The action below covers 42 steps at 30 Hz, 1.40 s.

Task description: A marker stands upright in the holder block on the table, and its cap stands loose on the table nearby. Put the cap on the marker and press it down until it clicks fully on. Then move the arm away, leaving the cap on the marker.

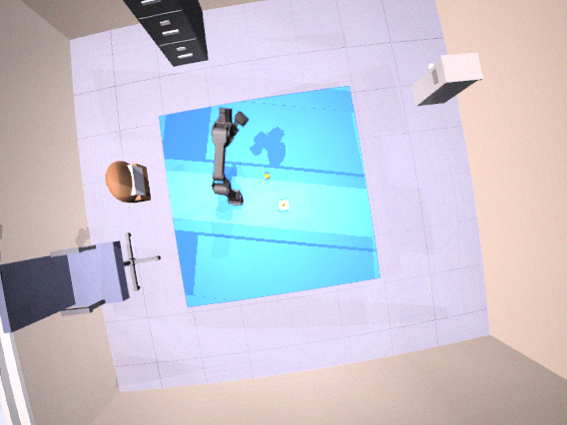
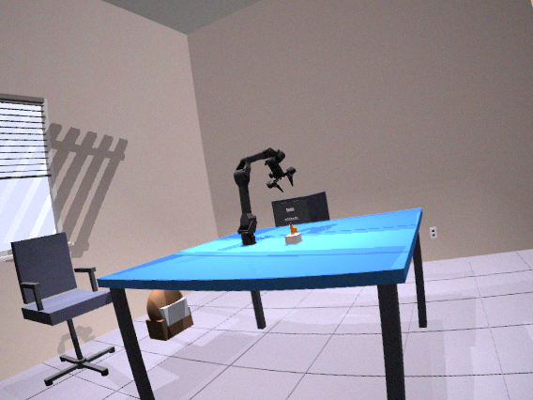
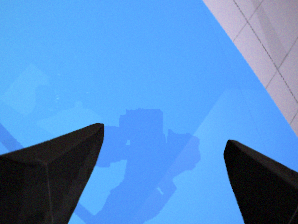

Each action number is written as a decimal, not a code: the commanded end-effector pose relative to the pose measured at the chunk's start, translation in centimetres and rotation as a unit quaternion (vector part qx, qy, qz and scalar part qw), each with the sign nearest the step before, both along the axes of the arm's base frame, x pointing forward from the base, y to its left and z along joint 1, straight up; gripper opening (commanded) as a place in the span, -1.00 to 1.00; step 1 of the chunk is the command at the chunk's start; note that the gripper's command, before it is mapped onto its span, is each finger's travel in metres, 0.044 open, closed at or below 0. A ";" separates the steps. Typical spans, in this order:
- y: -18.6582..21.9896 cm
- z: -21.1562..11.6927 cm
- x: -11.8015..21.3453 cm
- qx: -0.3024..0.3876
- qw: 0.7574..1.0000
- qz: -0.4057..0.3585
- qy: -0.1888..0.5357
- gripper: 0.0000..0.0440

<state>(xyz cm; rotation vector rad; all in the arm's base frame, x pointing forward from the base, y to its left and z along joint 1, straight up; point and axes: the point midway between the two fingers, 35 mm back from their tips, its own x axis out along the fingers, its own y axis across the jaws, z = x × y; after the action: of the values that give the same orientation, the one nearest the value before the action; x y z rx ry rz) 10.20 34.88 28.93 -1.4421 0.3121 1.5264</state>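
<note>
The white holder block (image 1: 280,209) (image 2: 293,239) stands on the blue table, with the orange marker (image 1: 283,205) upright in it. The loose orange-yellow cap (image 1: 267,176) stands on the table, apart from the block and towards the cabinet side. In the exterior view the marker and cap overlap as one small orange shape above the block, hard to tell apart. My black gripper (image 2: 287,187) (image 3: 164,132) is open and empty, high above the table. It is well off to the cabinet side of the cap and block. Neither shows in the wrist view.
The blue table (image 1: 309,264) (image 2: 263,272) (image 3: 165,50) has an edge at the upper right of the wrist view. The arm's shadow falls on the table. A dark cabinet (image 1: 184,45) (image 2: 300,208) stands beyond the table, and an office chair (image 1: 97,271) (image 2: 44,272) stands off to one side.
</note>
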 end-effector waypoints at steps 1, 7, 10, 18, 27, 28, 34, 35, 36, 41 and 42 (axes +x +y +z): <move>-0.5 -0.6 0.7 -0.011 1.000 -0.017 0.012 0.47; -1.6 -1.4 2.0 -0.028 0.998 -0.048 0.029 0.47; -2.1 -1.7 2.7 -0.036 0.997 -0.063 0.037 0.47; -3.7 -2.8 4.4 -0.058 0.991 -0.102 0.059 0.47; -5.4 -3.9 6.2 -0.080 0.983 -0.145 0.083 0.47; -5.6 -4.0 6.4 -0.083 0.981 -0.150 0.086 0.47; -6.9 -4.7 7.5 -0.097 0.974 -0.178 0.101 0.47; -7.1 -4.8 7.7 -0.099 0.973 -0.182 0.103 0.47; -7.3 -5.0 7.9 -0.101 0.971 -0.187 0.106 0.47; -8.3 -5.5 8.8 -0.112 0.964 -0.209 0.117 0.46; -8.5 -5.6 8.9 -0.114 0.963 -0.214 0.120 0.46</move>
<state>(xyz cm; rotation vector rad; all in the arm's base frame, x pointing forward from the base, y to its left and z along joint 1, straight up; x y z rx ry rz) 18.77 26.73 23.91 -1.2691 0.8707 1.3422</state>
